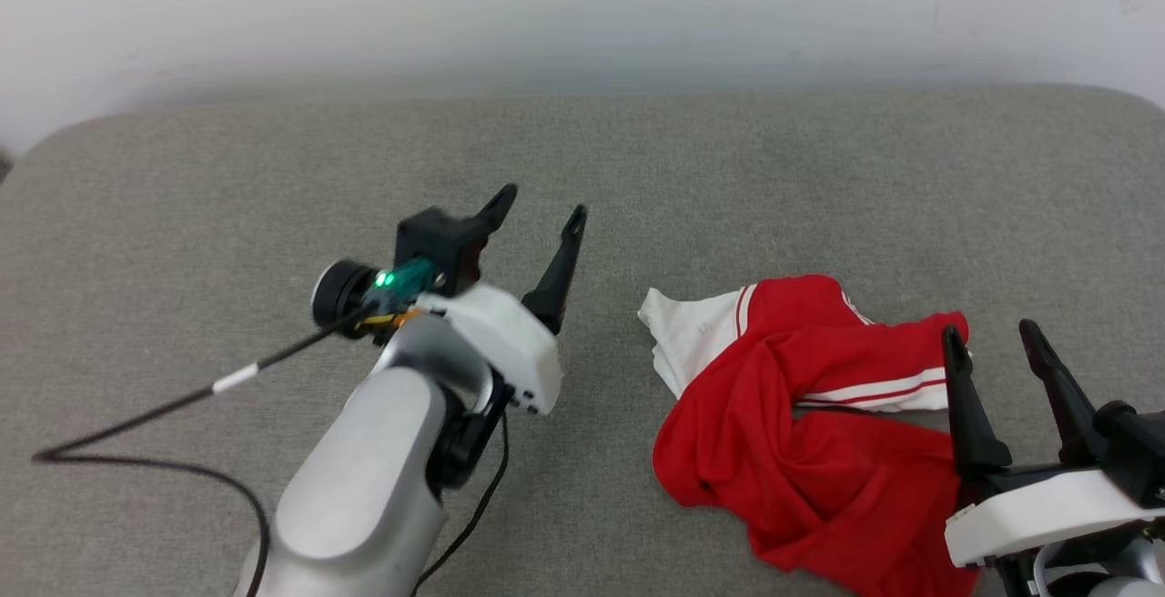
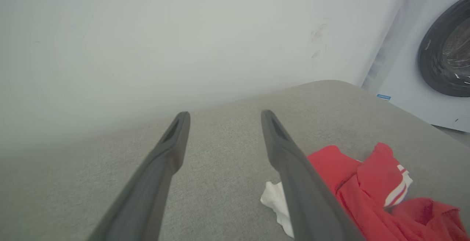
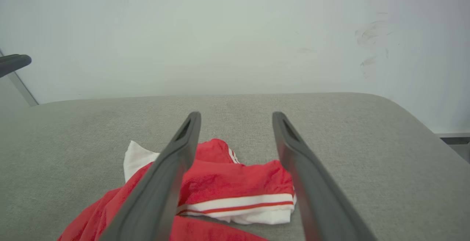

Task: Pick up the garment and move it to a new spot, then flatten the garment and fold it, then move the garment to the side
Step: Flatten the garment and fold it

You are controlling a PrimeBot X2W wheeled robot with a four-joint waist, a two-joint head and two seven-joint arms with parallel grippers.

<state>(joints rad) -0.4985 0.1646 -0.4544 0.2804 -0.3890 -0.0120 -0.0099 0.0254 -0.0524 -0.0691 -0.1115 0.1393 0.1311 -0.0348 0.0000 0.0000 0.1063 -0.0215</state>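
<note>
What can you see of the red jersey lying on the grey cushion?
The garment is a bright red jersey of thin, soft-looking fabric, with white-and-red striped trim and white lining turned out at its far left corner. It lies crumpled in a loose heap, not flattened or folded, on the right part of the grey cushion. The right gripper, open, is at its right edge; it does not touch the cloth.

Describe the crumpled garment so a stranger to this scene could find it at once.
Start at the wide grey fabric surface below the pale wall. On its right half, by the right gripper, lies a crumpled bright red jersey of thin cloth. White-and-red striped trim and a white lining corner set it apart from the plain grey around it.
</note>
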